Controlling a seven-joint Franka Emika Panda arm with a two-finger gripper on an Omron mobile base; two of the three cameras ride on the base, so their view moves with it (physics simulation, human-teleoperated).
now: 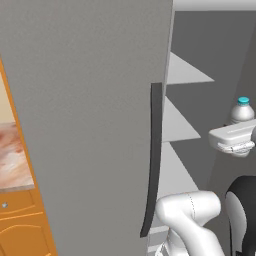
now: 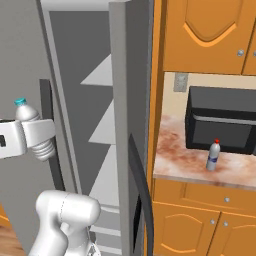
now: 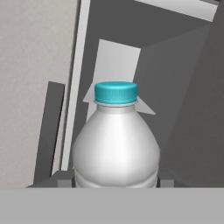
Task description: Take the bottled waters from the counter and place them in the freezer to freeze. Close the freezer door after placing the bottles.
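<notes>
Nearest the camera in the hand view, the light-blue-capped bottle [image 3: 116, 144] is seen upright, its body pressed below the shoulders between the two grey fingertips [image 3: 61, 178] at either side. The gripper [image 2: 31, 136] is thus clamped on this bottle, and the bottle's neck and cap are seen rising above the white hand in both base views.

Largest in the scene is the closed door beside the freezer, a tall flat grey panel, by which most of the left base view is taken up; its long dark bar handle [image 1: 152, 160] runs down its right edge. To its right the freezer [image 1: 210, 55] stands open, and its grey interior with white shelves [image 1: 185, 72] is shown stacked from top to bottom. The held bottle is carried in front of this opening, near the middle shelves, not yet resting on any of them.

Right of the refrigerator, the counter [image 2: 190, 162] is seen topping orange cabinets [image 2: 200, 220], with a black microwave [image 2: 222, 125] set at its far side. The red-capped bottle [image 2: 213, 156] is left standing upright on the counter, just in front of the microwave, well apart from the gripper.
</notes>
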